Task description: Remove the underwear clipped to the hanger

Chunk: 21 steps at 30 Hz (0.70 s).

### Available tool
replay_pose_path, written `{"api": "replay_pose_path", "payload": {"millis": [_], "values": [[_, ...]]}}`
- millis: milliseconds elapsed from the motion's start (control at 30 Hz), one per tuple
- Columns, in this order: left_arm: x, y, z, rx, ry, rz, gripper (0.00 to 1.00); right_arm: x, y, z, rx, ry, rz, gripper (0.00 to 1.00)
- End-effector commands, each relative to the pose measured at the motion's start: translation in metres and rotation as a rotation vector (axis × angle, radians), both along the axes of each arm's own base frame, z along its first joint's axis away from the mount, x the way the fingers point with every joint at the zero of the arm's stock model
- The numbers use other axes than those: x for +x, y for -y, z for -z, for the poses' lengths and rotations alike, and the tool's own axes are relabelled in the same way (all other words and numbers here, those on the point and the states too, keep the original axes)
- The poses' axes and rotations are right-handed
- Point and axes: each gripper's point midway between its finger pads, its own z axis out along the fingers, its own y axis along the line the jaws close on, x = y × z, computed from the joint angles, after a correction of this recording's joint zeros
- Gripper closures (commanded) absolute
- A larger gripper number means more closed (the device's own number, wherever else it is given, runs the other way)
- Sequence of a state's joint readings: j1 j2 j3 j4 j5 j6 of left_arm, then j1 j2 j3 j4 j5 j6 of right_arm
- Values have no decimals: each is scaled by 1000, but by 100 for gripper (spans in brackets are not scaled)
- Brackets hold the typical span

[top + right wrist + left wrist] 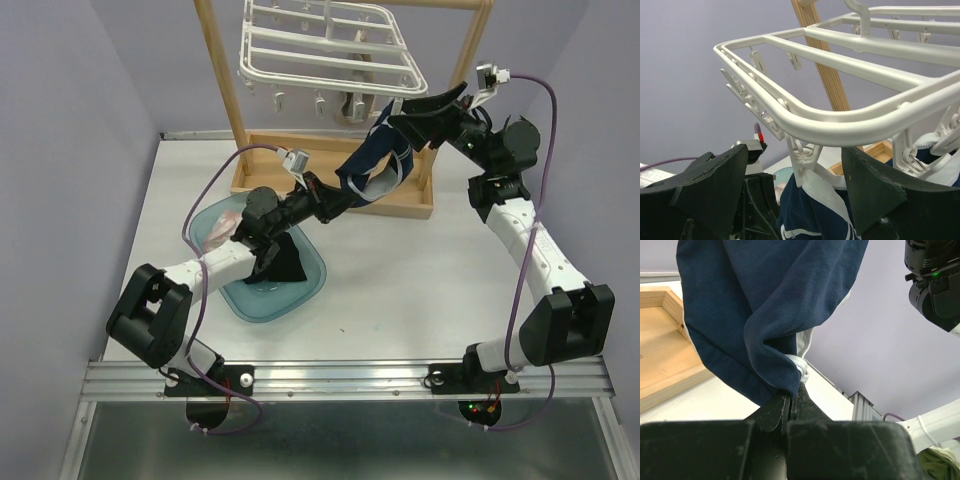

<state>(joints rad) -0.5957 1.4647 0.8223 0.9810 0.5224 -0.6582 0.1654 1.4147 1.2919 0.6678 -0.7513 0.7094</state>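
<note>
The white hanger [330, 50] hangs from the wooden stand [225, 90]; it fills the right wrist view [840, 125]. Navy blue underwear [375, 160] with a white band still hangs from a clip [802, 160] at the rack's near right corner. My left gripper [345, 190] is shut on the lower edge of the navy underwear [775, 315] and pulls it down and left. My right gripper [425, 110] is open, its jaws on either side of the clip and waistband [825, 195]. Black underwear [280, 262] and a pale pink piece [225, 225] lie in the teal tray [300, 290].
The stand's wooden base tray [400, 205] sits under the rack. No other garment hangs on the rack. Lavender walls close in the sides and back. A metal rail [340, 378] runs along the near table edge.
</note>
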Motion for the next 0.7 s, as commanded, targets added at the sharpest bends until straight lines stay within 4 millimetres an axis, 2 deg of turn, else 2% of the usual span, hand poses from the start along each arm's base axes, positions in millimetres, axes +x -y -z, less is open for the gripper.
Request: {"api": "replay_pose_path", "payload": {"millis": [0,200,433,533,667], "values": [[-4,5,-34,-46,90,15,100,-8,0,-22,66,67,-14,21],[-6,8,-35,-45,90,16,100,-5,-1,-23,99,38,-36,32],[-10,12,-37,-44,93,26,100,3,-3,-18,120,4,-46,37],[-11,14,-35,-40,90,30,100,6,-3,-18,126,-1,-51,43],[-10,14,-33,-34,86,30,100,6,-4,-22,131,-1,-67,64]]}}
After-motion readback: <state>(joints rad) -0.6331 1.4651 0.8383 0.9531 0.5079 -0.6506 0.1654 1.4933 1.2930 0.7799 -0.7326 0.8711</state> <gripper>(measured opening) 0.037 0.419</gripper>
